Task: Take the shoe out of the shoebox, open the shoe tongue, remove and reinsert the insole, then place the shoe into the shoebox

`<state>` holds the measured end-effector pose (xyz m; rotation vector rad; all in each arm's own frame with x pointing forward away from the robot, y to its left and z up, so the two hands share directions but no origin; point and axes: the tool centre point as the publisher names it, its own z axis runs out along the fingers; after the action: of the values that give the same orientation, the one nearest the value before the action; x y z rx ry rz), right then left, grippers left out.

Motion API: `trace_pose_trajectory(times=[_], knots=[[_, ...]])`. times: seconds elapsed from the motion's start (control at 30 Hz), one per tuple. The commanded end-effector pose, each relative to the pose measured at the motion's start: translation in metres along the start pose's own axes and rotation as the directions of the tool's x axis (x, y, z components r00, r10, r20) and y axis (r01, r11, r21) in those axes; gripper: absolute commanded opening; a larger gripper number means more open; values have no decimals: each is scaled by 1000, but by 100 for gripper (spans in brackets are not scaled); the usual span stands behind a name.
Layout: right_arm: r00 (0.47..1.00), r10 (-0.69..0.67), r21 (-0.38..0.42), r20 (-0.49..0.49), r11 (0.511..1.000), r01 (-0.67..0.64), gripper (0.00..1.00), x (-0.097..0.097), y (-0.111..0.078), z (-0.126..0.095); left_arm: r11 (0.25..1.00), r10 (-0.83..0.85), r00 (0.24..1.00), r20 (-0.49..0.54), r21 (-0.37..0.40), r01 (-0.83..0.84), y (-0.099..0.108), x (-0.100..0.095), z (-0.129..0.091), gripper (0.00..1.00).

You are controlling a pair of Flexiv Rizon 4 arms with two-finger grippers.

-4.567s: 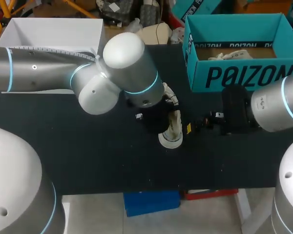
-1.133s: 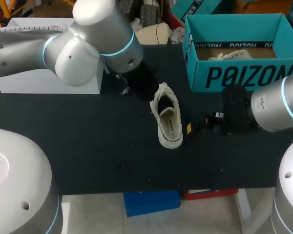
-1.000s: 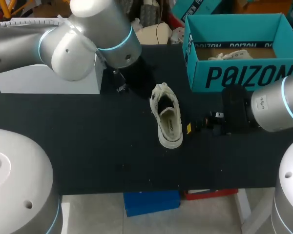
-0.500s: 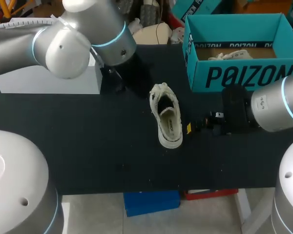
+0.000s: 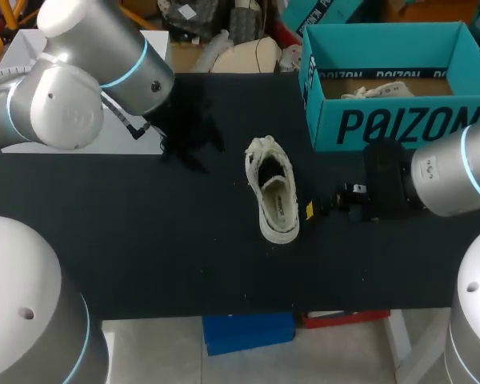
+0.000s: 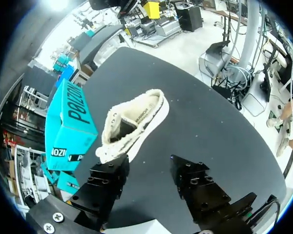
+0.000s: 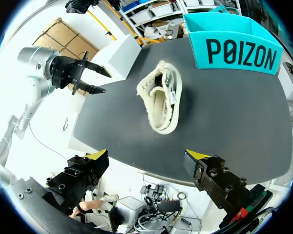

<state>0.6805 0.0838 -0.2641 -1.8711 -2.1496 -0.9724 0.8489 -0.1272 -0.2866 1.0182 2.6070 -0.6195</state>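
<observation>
1. Since the shoe (image 5: 274,200) sits upright on its sole on the black table (image 5: 144,256), well apart from the teal shoebox (image 5: 392,124), the tongue or insole step seems to be in hand; I cannot tell whether the insole is inside
2. The left gripper (image 6: 149,171) hangs well away from the shoe, fingers apart and empty; the right gripper (image 7: 146,157) is near the shoe's side, likewise spread and empty
3. Next, one claw probably needs to steady the sole while the other reaches into the opening
4. The shoe is cream, with a frayed, floppy fabric collar and a thick pale sole; the shoebox is stiff, open-topped cardboard
</observation>
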Motion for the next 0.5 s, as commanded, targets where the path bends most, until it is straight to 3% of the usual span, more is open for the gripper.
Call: trace_pose_trajectory(times=[0.03,0.17,0.3,0.5], knots=[[1000,1,0,3,1000,-1,100,1,0,1,1000,2,1000,25,-3,-1,-1,5,0,100],[1000,1,0,3,1000,-1,100,1,0,1,1000,2,1000,25,-3,-1,-1,5,0,100],[1000,1,0,3,1000,-1,100,1,0,1,955,-263,964,-39,134,266,0,10,1,100],[1000,1,0,3,1000,-1,100,1,0,1,863,-485,874,-36,143,485,10,20,-18,100]])
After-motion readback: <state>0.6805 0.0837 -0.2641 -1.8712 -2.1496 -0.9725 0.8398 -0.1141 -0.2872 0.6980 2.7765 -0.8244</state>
